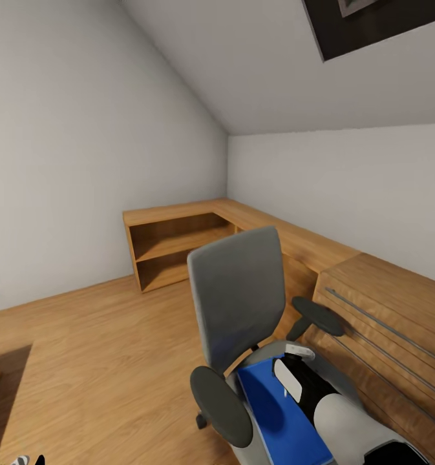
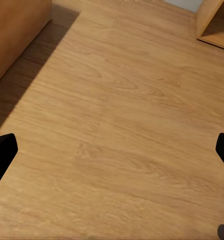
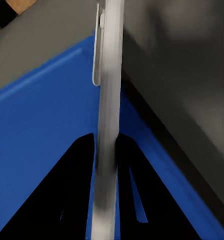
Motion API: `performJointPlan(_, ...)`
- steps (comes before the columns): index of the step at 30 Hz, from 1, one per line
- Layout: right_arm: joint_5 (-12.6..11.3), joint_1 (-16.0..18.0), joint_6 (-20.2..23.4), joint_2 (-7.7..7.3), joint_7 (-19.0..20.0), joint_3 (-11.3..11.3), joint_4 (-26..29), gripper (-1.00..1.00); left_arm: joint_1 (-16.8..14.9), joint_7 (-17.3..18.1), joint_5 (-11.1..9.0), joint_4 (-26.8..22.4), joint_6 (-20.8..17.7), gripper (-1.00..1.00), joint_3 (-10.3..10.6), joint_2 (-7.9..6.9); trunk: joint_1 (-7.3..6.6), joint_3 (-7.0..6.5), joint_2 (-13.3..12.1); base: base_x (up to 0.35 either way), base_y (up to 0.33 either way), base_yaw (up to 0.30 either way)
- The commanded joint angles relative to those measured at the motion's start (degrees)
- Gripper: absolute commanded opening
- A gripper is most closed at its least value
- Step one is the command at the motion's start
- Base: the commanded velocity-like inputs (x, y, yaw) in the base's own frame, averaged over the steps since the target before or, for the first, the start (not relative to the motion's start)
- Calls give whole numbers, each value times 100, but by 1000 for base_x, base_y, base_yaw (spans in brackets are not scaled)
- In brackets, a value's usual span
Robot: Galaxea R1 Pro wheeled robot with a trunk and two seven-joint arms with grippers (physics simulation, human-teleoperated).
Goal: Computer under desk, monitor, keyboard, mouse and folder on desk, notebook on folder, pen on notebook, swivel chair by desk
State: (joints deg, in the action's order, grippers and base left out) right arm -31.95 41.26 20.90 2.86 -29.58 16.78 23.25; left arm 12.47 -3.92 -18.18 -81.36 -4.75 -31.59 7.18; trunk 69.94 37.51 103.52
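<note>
Right now the right gripper is reaching down over the seat of the swivel chair, and its two dark fingers are pressing together on a slim silver pen. Seen from the right wrist, the pen is running straight out between the fingers, its clip facing the blue folder beneath it. From the head camera, the folder is lying flat on the grey seat, with the white and black right arm partly covering its far side.

The chair is standing on the wooden floor just beside a long wooden desk that is running along the walls into the corner, with open shelves at its end.

The left gripper is hanging over bare floor, its dark fingertips standing wide apart at the picture's edges and holding nothing. A wooden shelf corner is showing at the far edge.
</note>
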Motion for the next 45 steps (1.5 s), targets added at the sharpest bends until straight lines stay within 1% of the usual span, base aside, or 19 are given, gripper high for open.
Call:
performJointPlan(1,-49,4,19,-9,-28,30,72,-100,1,-18,-54,2,-34,100,1,3,-23,-14,-39,-14,0,0)
performJointPlan(5,-52,-5,51,-29,-41,-56,497,-100,1,-20,-54,57,-34,100,4,2,-111,-85,-199,-220,0,0)
performJointPlan(9,-52,-15,84,-39,-45,-85,715,-100,1,-21,-54,69,-33,100,4,2,-198,-157,-360,-303,0,0)
performJointPlan(13,-49,-81,207,-49,-50,-100,985,-100,1,-21,-54,74,-34,100,4,0,-286,-229,-520,-329,0,0)
performJointPlan(19,-66,-346,467,-98,-74,-118,1710,-100,1,-21,-54,140,-34,100,20,-8,-418,-337,-761,-338,0,0)
performJointPlan(20,-85,-486,547,-146,-94,-123,2020,-100,1,-21,-54,179,-34,100,32,-12,-440,-355,-801,-340,0,0)
performJointPlan(23,-149,-735,659,-250,-173,-128,2579,-100,1,-21,-53,236,-34,100,44,-18,-506,-409,-921,-340,0,0)
performJointPlan(26,-279,-1014,766,-376,-324,-152,3226,-100,1,-21,-52,270,-34,100,50,-21,-572,-462,-1041,-341,0,0)
performJointPlan(27,-403,-1214,835,-458,-467,-172,3690,-100,1,-22,-49,284,-34,100,56,-22,-594,-480,-1082,-341,0,0)
performJointPlan(33,-823,-1801,961,-706,-974,-200,5046,-100,1,-27,-29,362,-40,100,74,-22,-726,-588,-1322,-341,0,0)
performJointPlan(35,-1054,-2077,992,-878,-1203,-206,5719,-100,1,-28,101,490,-45,100,137,-25,-769,-624,-1402,-322,0,0)
performJointPlan(36,-1102,-2124,996,-913,-1237,-207,5840,-100,1,-29,158,530,-46,100,177,-28,-791,-642,-1442,-270,0,0)
performJointPlan(41,-1285,-2253,1007,-1026,-1335,-209,6183,-100,1,-41,489,719,-50,100,483,-40,-901,-732,-1643,-151,0,0)
performJointPlan(42,-1324,-2276,1009,-1047,-1353,-214,6246,-100,1,-46,614,784,-51,100,619,-41,-923,-750,-1683,-59,0,0)
performJointPlan(45,-1358,-2295,1009,-1066,-1368,-241,6306,-100,1,-51,791,886,-57,100,818,-41,-989,-804,-1803,-38,0,0)
